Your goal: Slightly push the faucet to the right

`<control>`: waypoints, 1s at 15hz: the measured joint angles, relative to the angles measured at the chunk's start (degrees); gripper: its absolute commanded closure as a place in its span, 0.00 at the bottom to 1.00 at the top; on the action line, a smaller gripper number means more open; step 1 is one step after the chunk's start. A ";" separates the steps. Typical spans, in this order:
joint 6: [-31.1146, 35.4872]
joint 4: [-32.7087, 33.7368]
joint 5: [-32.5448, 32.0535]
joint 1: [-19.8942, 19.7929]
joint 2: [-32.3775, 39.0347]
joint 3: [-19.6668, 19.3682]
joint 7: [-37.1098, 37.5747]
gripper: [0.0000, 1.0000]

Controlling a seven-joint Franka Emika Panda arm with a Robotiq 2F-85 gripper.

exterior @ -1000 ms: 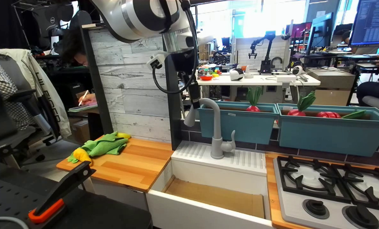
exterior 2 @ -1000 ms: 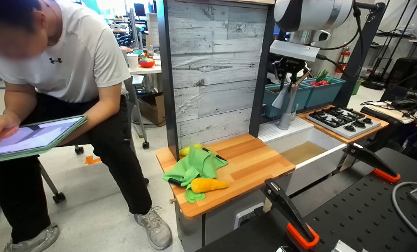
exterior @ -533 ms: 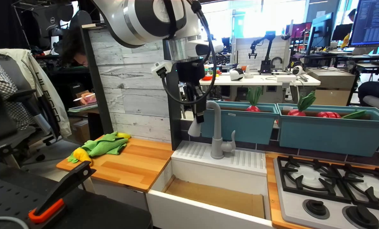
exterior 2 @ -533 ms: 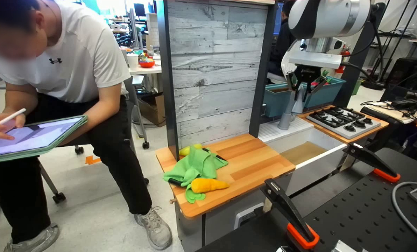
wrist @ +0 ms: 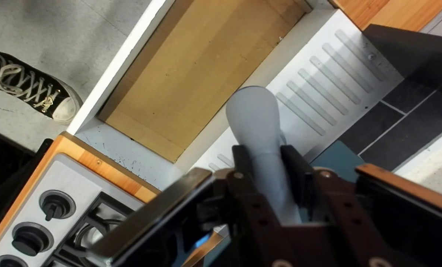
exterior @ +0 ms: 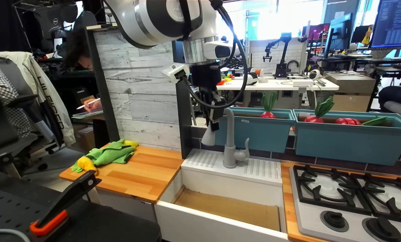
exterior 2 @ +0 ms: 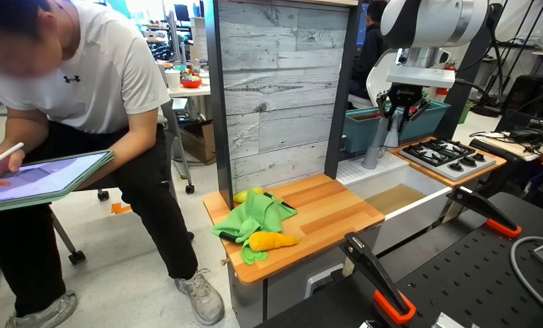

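The grey faucet (exterior: 230,151) stands on the white ribbed ledge behind the sink; it also shows in an exterior view (exterior 2: 372,152). My gripper (exterior: 214,125) points down at the faucet's spout, above its flared end. In the wrist view the gripper (wrist: 264,154) has its two dark pads on opposite sides of the grey spout (wrist: 254,115), with no clear gap at either side, so it looks shut on the spout. The flared spout end sticks out past the fingertips towards the sink (wrist: 191,74). The faucet's post and base are mostly hidden in the wrist view.
Teal planters (exterior: 348,144) with toy vegetables hang behind the faucet. A stove (exterior: 328,191) is on the right. A grey wood panel (exterior: 146,90) with a dark post (exterior: 186,131) stands to the left. A green cloth (exterior: 114,153) lies on the wooden counter (exterior: 146,171).
My gripper has moved right and a little lower, closer to the sink side. The faucet's spout has swung with it, turning clearly to the right in an exterior view. The base stays in place.
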 measured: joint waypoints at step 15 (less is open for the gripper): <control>-1.96 -1.34 -0.18 -0.40 -0.09 -1.31 -2.77 0.00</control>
